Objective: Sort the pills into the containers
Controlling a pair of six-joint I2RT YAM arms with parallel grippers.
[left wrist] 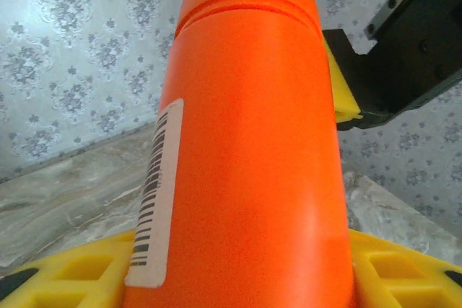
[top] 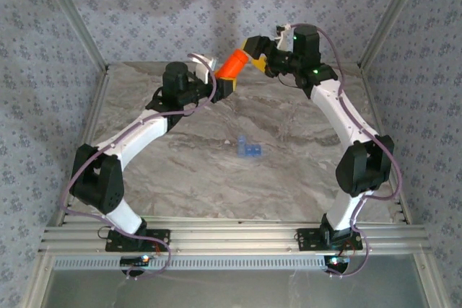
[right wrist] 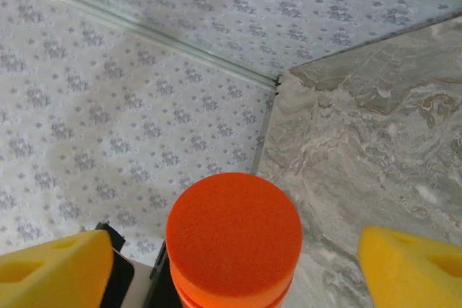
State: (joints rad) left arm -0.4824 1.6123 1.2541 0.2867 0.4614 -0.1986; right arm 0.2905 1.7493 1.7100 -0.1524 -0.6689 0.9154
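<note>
Left yellow fingers (left wrist: 72, 272) clamp an orange cylindrical plastic bottle (left wrist: 245, 142), its cap between the right fingers (right wrist: 411, 265), which stand apart, untouching.

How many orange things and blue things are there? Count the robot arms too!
Orange: 1, the orange bottle
Blue: 1, the blue pill box
Black-and-white robot arms: 2, the left arm and the right arm
Total: 4
</note>
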